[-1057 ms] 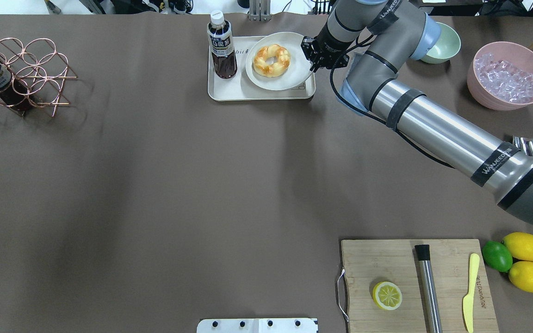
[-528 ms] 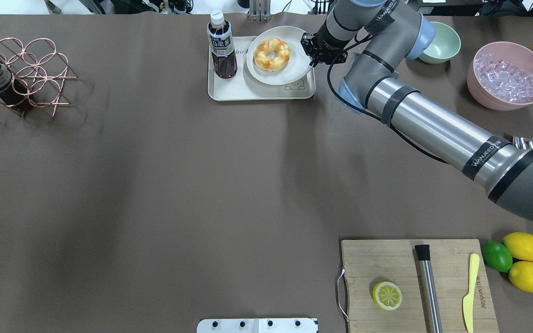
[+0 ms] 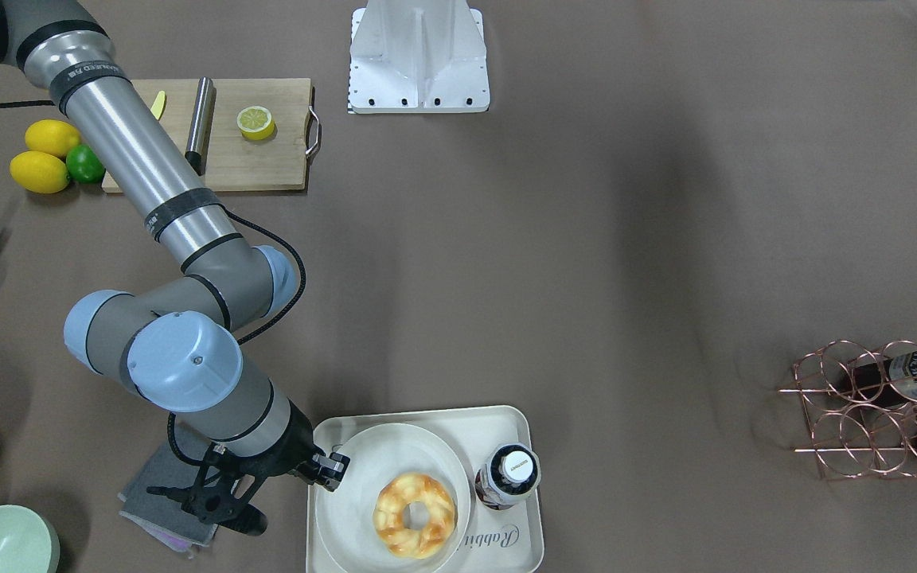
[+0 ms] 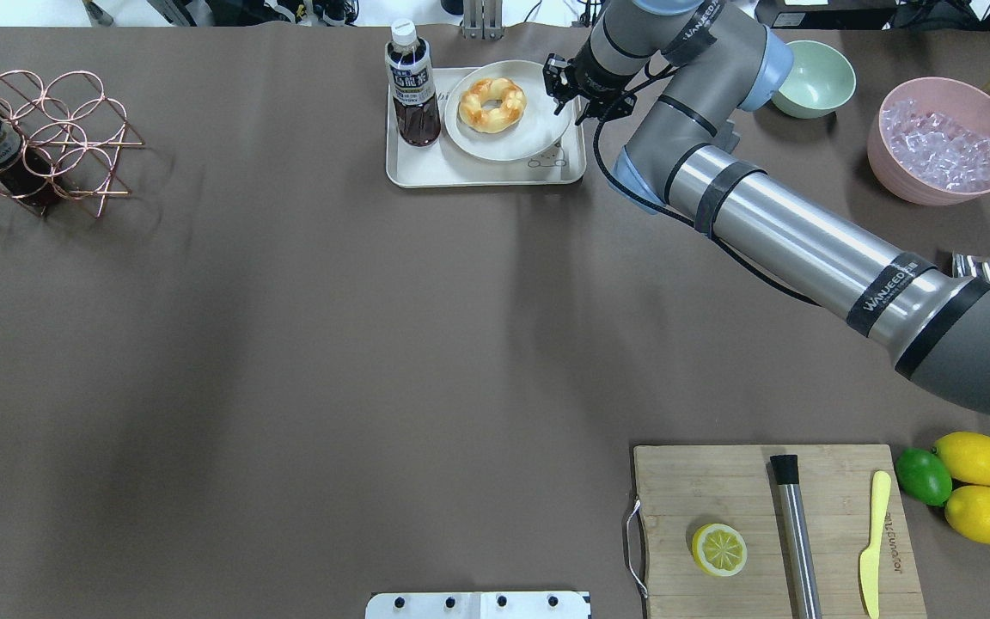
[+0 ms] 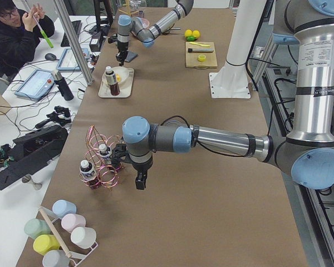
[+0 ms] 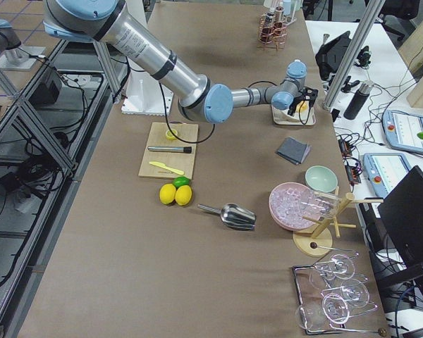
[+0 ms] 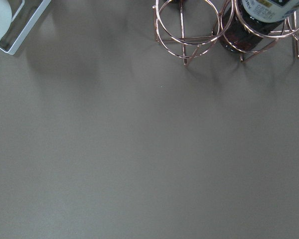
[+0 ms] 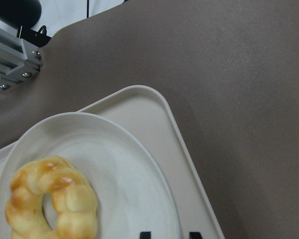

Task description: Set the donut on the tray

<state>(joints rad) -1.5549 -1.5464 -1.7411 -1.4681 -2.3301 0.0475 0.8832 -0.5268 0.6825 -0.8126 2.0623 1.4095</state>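
The donut (image 4: 492, 105), a golden braided ring, lies on a round off-white plate (image 4: 519, 142). The plate sits over the cream tray (image 4: 478, 174) at the table's far side. My right gripper (image 4: 565, 93) is open around the plate's right rim. In the right wrist view the donut (image 8: 52, 204) is at the lower left, the plate (image 8: 119, 164) is beside it, and the tray's corner (image 8: 162, 107) is beyond. The front view shows the donut (image 3: 415, 515), the plate (image 3: 363, 469), the tray (image 3: 506, 422) and the right gripper (image 3: 333, 468). My left gripper (image 5: 139, 181) hangs over the table by the rack; whether it is open, I cannot tell.
A dark drink bottle (image 4: 411, 86) stands on the tray's left part, close to the plate. A copper wire rack (image 4: 48, 142) with bottles is at the far left. A green bowl (image 4: 821, 82) and a pink ice bowl (image 4: 942, 142) are at the far right. A cutting board (image 4: 770, 533) with a lemon half is near.
My right gripper has carried the plate with the donut to the left and farther back over the tray, closer to the bottle.
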